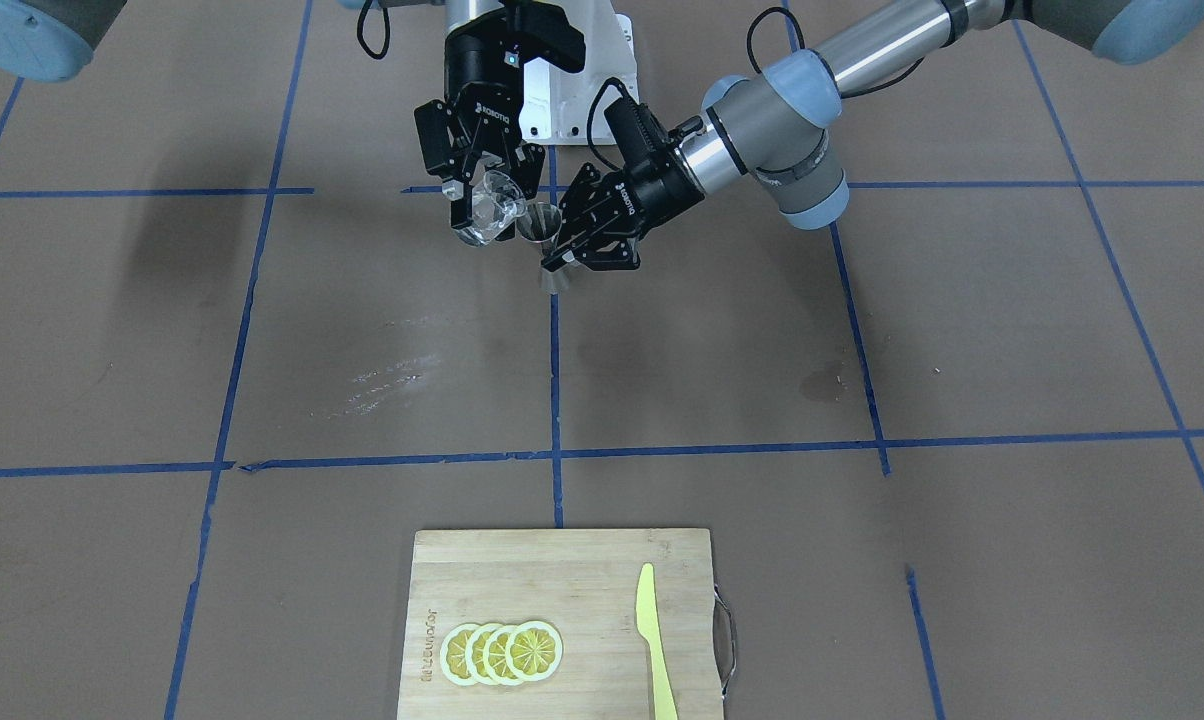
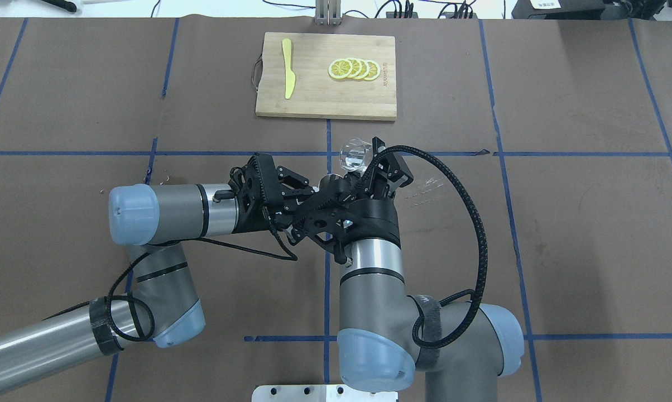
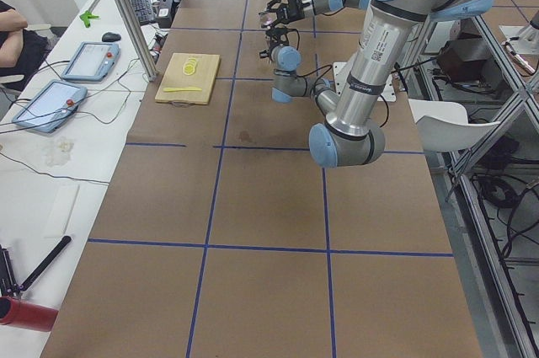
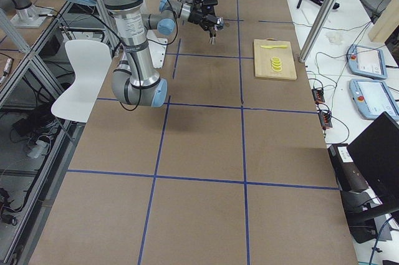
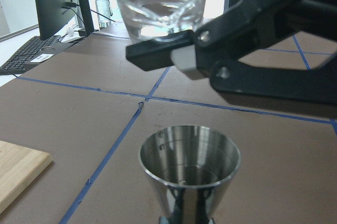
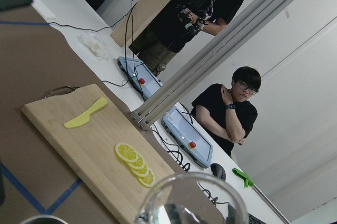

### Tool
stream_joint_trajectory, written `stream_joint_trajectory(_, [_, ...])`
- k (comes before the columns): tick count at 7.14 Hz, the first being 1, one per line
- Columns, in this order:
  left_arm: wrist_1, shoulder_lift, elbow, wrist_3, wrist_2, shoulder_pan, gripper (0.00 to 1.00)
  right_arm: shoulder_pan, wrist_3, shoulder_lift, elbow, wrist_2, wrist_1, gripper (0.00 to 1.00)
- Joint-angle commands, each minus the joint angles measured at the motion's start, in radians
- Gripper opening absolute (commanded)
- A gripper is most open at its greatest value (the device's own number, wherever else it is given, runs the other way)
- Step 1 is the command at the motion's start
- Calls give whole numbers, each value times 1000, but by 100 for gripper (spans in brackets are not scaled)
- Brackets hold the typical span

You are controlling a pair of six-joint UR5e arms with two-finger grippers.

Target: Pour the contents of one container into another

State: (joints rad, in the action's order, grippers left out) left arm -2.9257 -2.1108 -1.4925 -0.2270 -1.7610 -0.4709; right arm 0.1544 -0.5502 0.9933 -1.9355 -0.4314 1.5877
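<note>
You are at the pour itself. Your right end effector (image 1: 485,214) is pinching the small clear round glass tumbler (image 1: 492,200) by its sides and holds it tipped, with its mouth leaning toward the small grey stainless-steel hourglass jigger (image 5: 189,165). Your left end effector (image 1: 558,256) is clamped on the jigger near its narrow waist and holds it upright, top cone open.

Both vessels hang above the brown paper-covered bench (image 1: 862,340), over a blue tape line (image 1: 555,380) near the robot's base. They are well apart from the bamboo cutting board (image 1: 562,570) on the operators' side. In the left wrist view the tumbler sits above and just beyond the jigger's rim, the two close but not touching. I cannot tell whether there is liquid in the tumbler, or whether any lies in the jigger's cone.

In my judgement, the next move calls for you to roll the right wrist more, so the tumbler's lip comes over the middle of the jigger's mouth. Do it slowly: the target is narrow, and a quick tilt would likely throw the stream past the rim. Hold the left arm steady and the jigger level.
</note>
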Motion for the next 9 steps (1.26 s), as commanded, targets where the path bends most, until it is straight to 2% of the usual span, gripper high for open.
stream_joint_trajectory(1, [-3,0,0,0,0,0,0,-6,35,-4,1,26,41,0])
stream_joint_trajectory(3, [-3,0,-2,0,-2,0,0,-13,75,-16,3,48,60,0])
stream_joint_trajectory(6, [-4,0,-3,0,-2,0,0,-19,99,-39,1,74,148,0])
stream_joint_trajectory(9, [-4,17,-22,0,-2,0,0,-22,170,-51,4,95,166,0])
